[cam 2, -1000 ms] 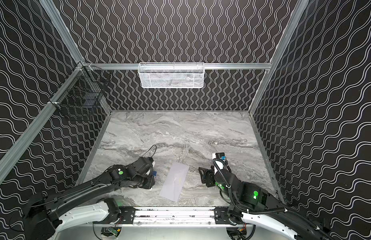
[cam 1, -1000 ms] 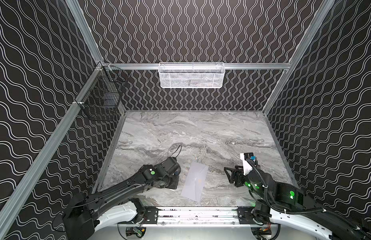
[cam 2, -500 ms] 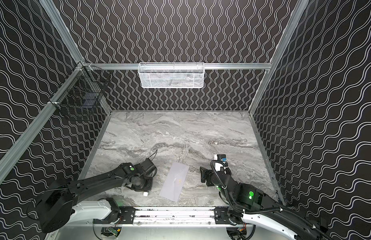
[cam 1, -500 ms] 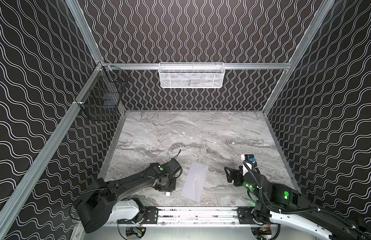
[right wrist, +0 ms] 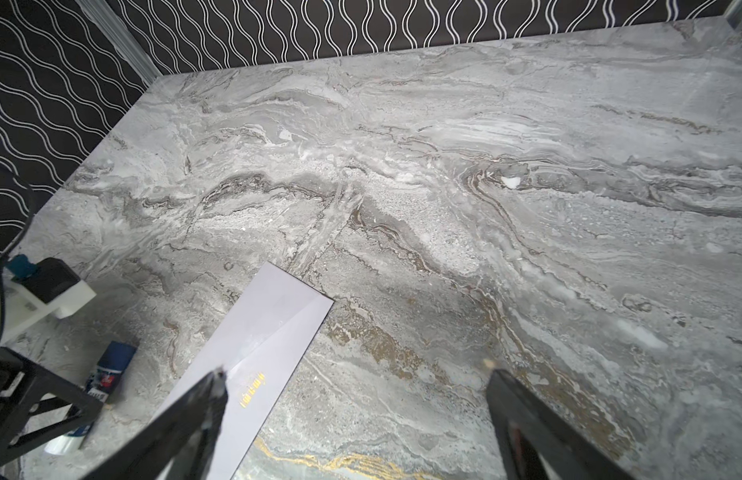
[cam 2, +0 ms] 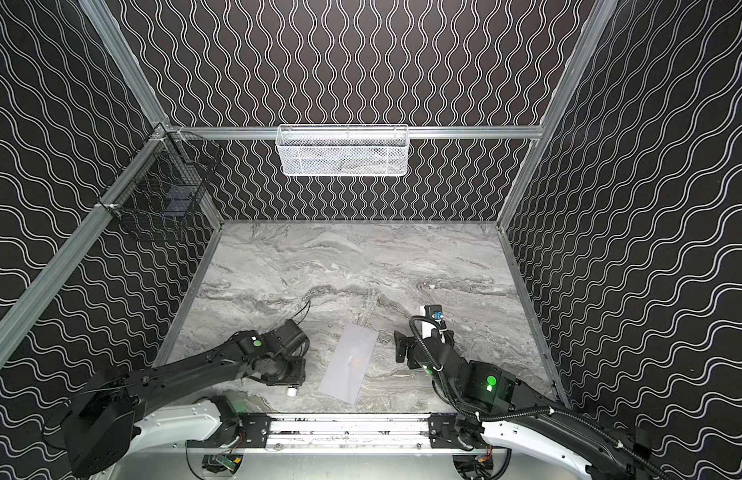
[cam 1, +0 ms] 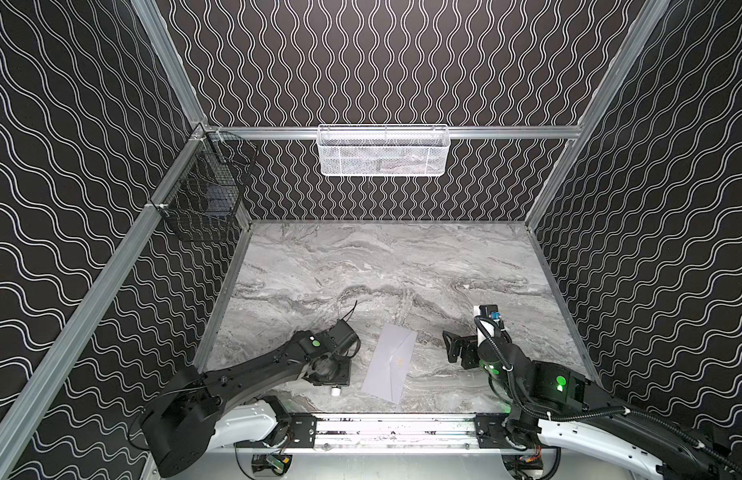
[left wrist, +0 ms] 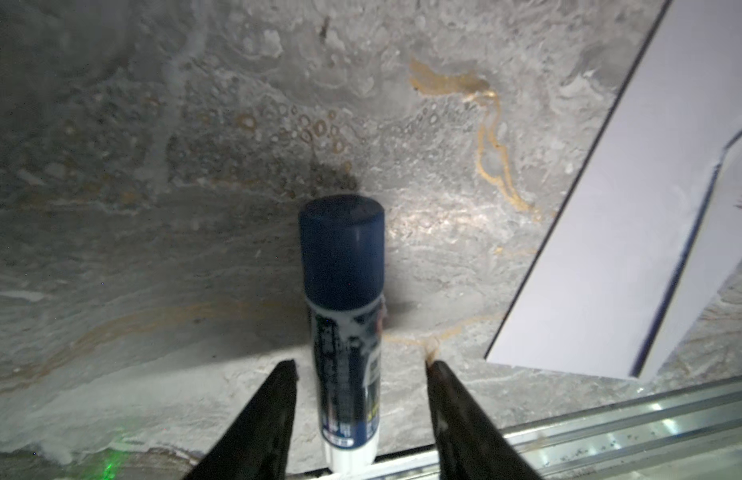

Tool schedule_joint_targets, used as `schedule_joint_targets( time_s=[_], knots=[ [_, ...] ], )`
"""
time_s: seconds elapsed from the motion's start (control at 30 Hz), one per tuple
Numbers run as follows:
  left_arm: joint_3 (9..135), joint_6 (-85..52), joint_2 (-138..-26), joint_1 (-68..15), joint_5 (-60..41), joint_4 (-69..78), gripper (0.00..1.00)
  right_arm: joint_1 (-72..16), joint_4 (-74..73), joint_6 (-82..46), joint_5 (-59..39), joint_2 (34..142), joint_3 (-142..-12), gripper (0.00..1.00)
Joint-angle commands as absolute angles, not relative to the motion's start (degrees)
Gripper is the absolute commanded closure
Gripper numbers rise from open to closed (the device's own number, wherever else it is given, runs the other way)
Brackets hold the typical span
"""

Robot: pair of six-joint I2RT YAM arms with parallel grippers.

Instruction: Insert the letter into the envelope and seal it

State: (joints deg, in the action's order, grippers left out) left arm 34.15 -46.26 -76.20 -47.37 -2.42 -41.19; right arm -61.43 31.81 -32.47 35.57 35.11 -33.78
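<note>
**Item 1. Envelope** [cam 1: 389, 365]: lies flat on the table [cam 1: 361, 266] near its front edge, between the two arms and set at a slant. The pointed flap is folded down over the body. Whether it is stuck, the views do not show.

**Item 2. Letter:** not seen in any view. Probably it is already inside the envelope, which would explain the closed flap.

**Item 3. Glue stick** [left wrist: 344, 291]: blue cap on, lying on its side on the table just beside the envelope, apart from it. The capped, laid-down state suggests the gluing is over (a judgement only).

**Item 4. Left gripper** [left wrist: 361, 365]: low over the table, jaws spread to either side of the glue stick with a gap on each side, so nothing is pinched. It reads as letting the stick go.

**Item 5. Right gripper** [right wrist: 357, 378]: jaws spread wide and empty, hanging over the envelope's other side, well placed to press the flap flat if needed.
</note>
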Motion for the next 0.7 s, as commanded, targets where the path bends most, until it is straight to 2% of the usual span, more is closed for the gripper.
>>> schedule_joint_targets(
  time_s=[0.0, 0.07, 0.1, 0.13, 0.17, 0.2, 0.23, 0.27, 0.3, 0.33, 0.37, 0.43, 0.5, 0.6, 0.67],
  knots=[
    [34.87, -45.3, -74.31, -47.31, -1.95, -40.33, 0.36, -60.98, 26.9, -25.81, 35.11, 35.89, -34.03, 0.01],
    [37.49, -44.52, -70.8, -47.29, 0.71, -41.65, 0.3, -60.73, 21.08, -18.69, 40.32, 36.21, -31.76, 0.0],
    [39.77, -43.24, -68.72, -47.29, 3.79, -42.25, 0.24, -60.65, 13.01, -13.14, 45.47, 36.21, -28.7, 0.01],
    [42.08, -41.95, -66.94, -47.29, 6.93, -42.35, 0.19, -60.08, -3.27, -1.34, 50.34, 36.42, -21.56, 0.01],
    [45.1, -39.31, -65.37, -47.29, 11.36, -41.86, 0.07, -58.0, -25.81, 15.83, 49.95, 37.64, -12.02, 0.01],
    [47.71, -34.99, -64.37, -47.29, 16.86, -40.92, 0.01, -54.5, -43.54, 26.11, 44.78, 40.06, -5.61, 0.01],
    [49.08, -30.31, -63.91, -47.16, 21.65, -38.72, 0.01, -47.0, -52.9, 23.56, 40.86, 44.06, -2.47, 0.01],
    [49.6, -25.85, -64.15, -46.54, 27.41, -36.31, 0.01, -36.28, -52.86, 16.46, 37.37, 48.31, -4.0, 0.01],
    [49.48, -21.24, -65.28, -44.97, 32.73, -33.32, 0.01, -28.15, -43.12, 9.61, 32.63, 50.98, -8.05, 0.01],
    [49.83, -17.17, -66.75, -43.52, 35.57, -31.46, 0.01, -21.85, -39.57, 7.13, 27.72, 53.39, -10.11, 0.01],
    [49.82, -12.98, -68.62, -41.89, 37.81, -29.17, 0.01, -15.96, -44.05, 6.89, 23.58, 56.76, -9.59, 0.0],
    [47.37, -5.88, -71.62, -36.41, 36.81, -22.45, 0.02, -12.12, -55.54, 7.16, 20.52, 62.34, -6.96, 0.0],
    [45.05, -0.31, -74.57, -28.97, 33.48, -15.04, 0.02, -11.08, -68.36, 8.81, 21.96, 69.58, -4.89, 0.0],
    [41.9, 3.57, -77.95, -20.04, 24.52, -5.7, 0.02, -8.95, -83.22, 7.81, 21.13, 78.97, -3.4, 0.0],
    [39.35, 6.83, -79.31, -16.77, 20.85, 1.02, 0.02, -6.87, -86.29, 5.42, 18.68, 83.79, -4.33, 0.0]
  ],
)
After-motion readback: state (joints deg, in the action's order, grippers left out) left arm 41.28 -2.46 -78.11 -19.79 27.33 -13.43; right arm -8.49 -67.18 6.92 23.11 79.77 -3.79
